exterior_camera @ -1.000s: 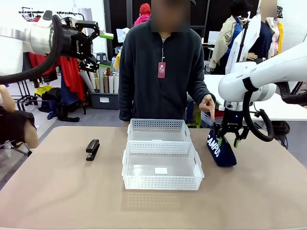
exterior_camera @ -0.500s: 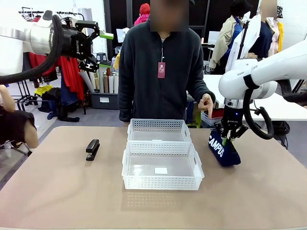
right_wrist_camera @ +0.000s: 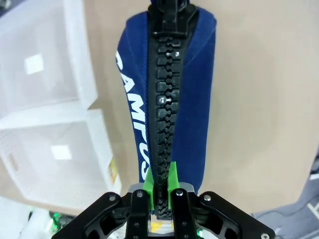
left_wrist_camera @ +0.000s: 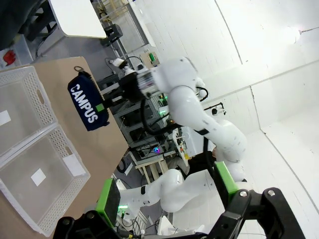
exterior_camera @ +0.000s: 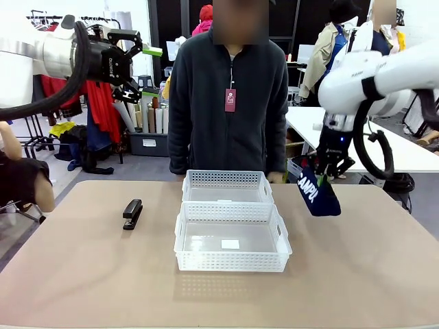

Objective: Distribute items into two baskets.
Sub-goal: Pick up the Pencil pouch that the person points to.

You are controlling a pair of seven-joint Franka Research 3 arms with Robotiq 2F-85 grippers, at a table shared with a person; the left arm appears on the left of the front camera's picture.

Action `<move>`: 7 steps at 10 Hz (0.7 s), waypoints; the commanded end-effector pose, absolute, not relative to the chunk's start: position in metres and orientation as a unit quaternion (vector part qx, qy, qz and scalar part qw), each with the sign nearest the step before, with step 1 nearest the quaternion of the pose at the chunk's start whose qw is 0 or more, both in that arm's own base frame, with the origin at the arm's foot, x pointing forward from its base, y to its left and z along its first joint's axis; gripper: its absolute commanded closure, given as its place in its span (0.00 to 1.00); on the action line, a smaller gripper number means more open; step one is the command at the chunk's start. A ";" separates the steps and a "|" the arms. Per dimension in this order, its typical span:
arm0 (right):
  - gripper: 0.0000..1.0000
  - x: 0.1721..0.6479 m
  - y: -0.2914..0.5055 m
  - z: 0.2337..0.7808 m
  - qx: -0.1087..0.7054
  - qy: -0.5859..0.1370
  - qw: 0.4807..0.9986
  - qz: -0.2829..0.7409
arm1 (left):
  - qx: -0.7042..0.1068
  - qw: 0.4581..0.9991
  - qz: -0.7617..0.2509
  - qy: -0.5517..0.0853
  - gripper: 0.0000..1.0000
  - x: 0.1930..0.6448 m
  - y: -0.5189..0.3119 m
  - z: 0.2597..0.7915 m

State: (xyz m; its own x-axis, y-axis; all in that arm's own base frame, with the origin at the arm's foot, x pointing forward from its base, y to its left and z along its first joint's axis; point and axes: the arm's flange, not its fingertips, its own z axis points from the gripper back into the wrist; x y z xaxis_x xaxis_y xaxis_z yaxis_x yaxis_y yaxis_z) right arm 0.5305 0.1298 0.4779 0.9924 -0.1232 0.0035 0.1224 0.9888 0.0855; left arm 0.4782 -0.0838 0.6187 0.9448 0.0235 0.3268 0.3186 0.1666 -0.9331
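- The left claw (exterior_camera: 149, 72) hung high above the table's (exterior_camera: 82, 274) far left corner, fingers spread wide, nothing between them.
- The black stapler (exterior_camera: 132, 214) lay flat on the left half of the table, well apart from the baskets.
- In the middle the two baskets stood touching, the far basket (exterior_camera: 227, 179) by the far edge and the near basket (exterior_camera: 232, 262) just in front of it. Neither held an item.
- The right claw (exterior_camera: 324, 170) was clenched on the zip end of the navy pouch (exterior_camera: 319, 197), which dangled clear of the table, just right of the baskets.
- My worry was that the pinch caught only a narrow strip of zipper, so the soft pouch might swing or slip out. Hanging that low, its bottom could also snag a basket rim on the way across.
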 end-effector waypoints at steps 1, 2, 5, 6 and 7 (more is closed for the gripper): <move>1.00 0.514 0.143 0.528 0.067 -0.004 0.998 -0.018 | -0.640 0.751 -0.096 -0.132 0.00 0.477 -0.084 0.621; 1.00 0.508 0.152 0.551 0.068 -0.009 0.998 -0.010 | -0.640 0.751 -0.096 -0.132 0.00 0.477 -0.084 0.621; 1.00 0.495 0.177 0.618 0.081 -0.044 0.996 0.017 | -0.640 0.751 -0.096 -0.132 0.00 0.477 -0.084 0.621; 1.00 0.495 0.182 0.635 0.089 -0.051 0.994 0.021 | -0.640 0.751 -0.096 -0.132 0.00 0.477 -0.084 0.621; 1.00 0.495 0.183 0.650 0.091 -0.058 0.994 0.025 | -0.640 0.751 -0.096 -0.132 0.00 0.477 -0.084 0.621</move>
